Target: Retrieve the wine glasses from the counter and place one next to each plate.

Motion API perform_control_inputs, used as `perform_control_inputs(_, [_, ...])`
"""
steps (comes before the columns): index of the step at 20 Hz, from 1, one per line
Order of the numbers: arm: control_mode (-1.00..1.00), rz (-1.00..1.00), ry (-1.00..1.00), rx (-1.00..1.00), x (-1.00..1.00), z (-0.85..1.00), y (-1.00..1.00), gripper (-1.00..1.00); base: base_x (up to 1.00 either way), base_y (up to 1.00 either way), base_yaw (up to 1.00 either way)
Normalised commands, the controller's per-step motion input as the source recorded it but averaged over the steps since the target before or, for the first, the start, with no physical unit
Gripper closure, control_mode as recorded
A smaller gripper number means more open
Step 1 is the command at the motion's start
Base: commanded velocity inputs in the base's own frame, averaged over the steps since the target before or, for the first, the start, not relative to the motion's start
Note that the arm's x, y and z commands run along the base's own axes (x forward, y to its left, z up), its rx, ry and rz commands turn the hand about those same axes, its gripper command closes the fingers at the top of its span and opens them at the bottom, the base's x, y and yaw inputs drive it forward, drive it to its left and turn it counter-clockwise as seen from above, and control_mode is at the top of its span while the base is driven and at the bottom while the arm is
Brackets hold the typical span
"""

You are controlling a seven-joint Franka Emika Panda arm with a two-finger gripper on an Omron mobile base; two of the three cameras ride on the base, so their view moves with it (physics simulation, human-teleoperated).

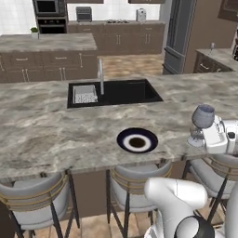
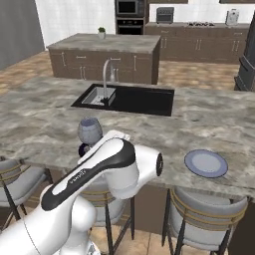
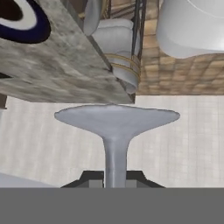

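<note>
Wine glass (image 2: pixel 89 130) upright above island (image 2: pixel 40 124) edge, behind white arm (image 2: pixel 94 174); pale blue-grey plate (image 2: pixel 206 163) right.

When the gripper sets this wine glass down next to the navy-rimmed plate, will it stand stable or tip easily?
The wine glass probably tips easily: a rounded bowl sits high on a thin stem over a small round foot. It looks thin and clear, so likely fragile. The gripper is shut on the stem alone, so it may slip. The plate lies near the island's edge.
</note>
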Motion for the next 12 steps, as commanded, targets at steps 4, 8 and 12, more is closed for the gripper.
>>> perform_control_inputs(4, [1.0, 0.0, 0.0, 0.0, 0.0, 0.0, 0.0, 1.0, 0.16, -0.08, 0.23])
perform_control_inputs(8, [1.0, 0.0, 0.0, 0.0, 0.0, 0.0, 0.0, 1.0, 0.36, -0.08, 0.05])
perform_control_inputs(12, [1.0, 0.0, 0.0, 0.0, 0.0, 0.0, 0.0, 1.0, 0.41, -0.09, 0.06])
